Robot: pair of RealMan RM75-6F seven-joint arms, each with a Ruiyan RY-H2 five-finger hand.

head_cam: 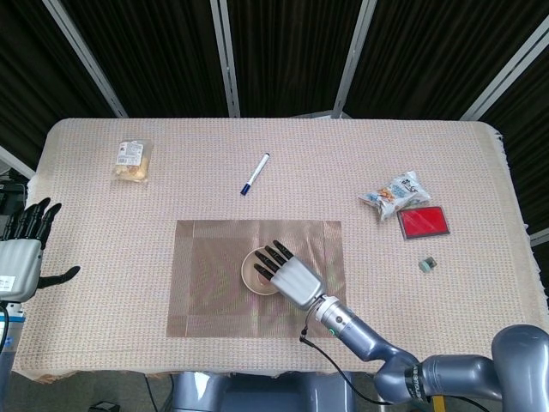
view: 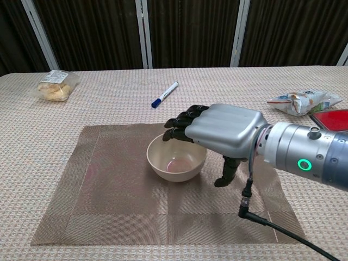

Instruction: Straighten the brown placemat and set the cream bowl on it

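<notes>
Resting on brown placemat (view: 109,185): cream bowl (view: 176,164) | right hand (view: 220,133) spread above bowl, empty | left hand (head_cam: 24,253) spread, table edge

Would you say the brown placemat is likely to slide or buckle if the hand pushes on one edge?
Probably buckle: the brown placemat looks thin and woven, lying flat on a textured tablecloth likely to grip it. The cream bowl resting on it should help pin the middle.
</notes>
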